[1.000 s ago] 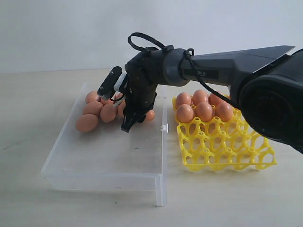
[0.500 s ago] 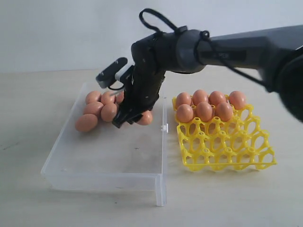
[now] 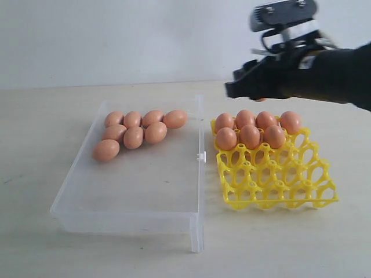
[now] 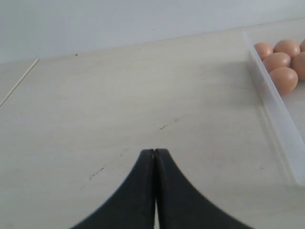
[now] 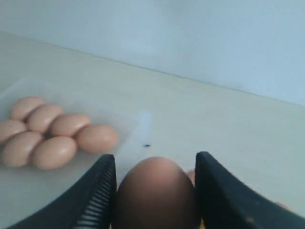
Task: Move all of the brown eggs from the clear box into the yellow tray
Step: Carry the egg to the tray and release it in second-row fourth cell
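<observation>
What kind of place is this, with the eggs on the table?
Probably a robot test bench in a lab, not a kitchen: a bare pale table before a plain white wall, a black robot arm, and only a clear box and a yellow tray holding brown eggs.

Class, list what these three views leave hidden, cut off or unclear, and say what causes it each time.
- Exterior view: the held egg is almost wholly hidden by the right hand.
- Exterior view: the left hand lies outside the frame.
- Right wrist view: the yellow tray cannot be made out; the close, blurred egg and hand fill the foreground.
- Left wrist view: the picture's edge cuts off the clear box, so only some brown eggs show.
</observation>
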Robot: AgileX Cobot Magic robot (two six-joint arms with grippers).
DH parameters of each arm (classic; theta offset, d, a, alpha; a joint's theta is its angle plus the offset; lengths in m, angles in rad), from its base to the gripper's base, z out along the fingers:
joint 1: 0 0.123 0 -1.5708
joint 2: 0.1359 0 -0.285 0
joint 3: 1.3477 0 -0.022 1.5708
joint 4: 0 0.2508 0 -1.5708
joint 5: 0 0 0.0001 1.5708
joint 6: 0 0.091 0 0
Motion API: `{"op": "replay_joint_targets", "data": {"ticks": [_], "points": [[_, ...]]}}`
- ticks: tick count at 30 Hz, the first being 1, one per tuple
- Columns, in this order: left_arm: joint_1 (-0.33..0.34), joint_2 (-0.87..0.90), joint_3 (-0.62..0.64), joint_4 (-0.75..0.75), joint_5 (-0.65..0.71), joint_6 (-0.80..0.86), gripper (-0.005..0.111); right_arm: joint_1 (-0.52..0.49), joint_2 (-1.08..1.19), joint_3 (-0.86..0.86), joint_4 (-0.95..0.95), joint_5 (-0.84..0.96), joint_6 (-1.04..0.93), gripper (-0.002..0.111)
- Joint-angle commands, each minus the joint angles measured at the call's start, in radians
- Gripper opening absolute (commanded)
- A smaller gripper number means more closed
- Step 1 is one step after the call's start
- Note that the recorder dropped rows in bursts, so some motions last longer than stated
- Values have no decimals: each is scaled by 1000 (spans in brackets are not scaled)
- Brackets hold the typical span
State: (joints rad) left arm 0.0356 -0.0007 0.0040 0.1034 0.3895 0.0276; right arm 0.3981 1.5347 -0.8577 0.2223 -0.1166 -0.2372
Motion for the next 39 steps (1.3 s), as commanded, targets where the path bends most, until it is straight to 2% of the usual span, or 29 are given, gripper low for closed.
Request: {"op": "replay_joint_targets", "data": {"ticks": [1,4,8,21,39], "points": [[-6,1,-4,-2,-9,-5,0,-139,-54,92,6,-40,6,0],[-6,1,-4,-2,-9,-5,0,-221,-35,92,-22,-42,106,0],[-6,1,-4,-2,-9,-5,0,-265,4,92,-77,-20,210,0],[-6,1,-4,-2,-9,-5,0,-267,156,89,-91,-102,227,0],[-6,1,-4,-2,-9,-7,0,-267,306,-19,-126,-99,237,0]]}}
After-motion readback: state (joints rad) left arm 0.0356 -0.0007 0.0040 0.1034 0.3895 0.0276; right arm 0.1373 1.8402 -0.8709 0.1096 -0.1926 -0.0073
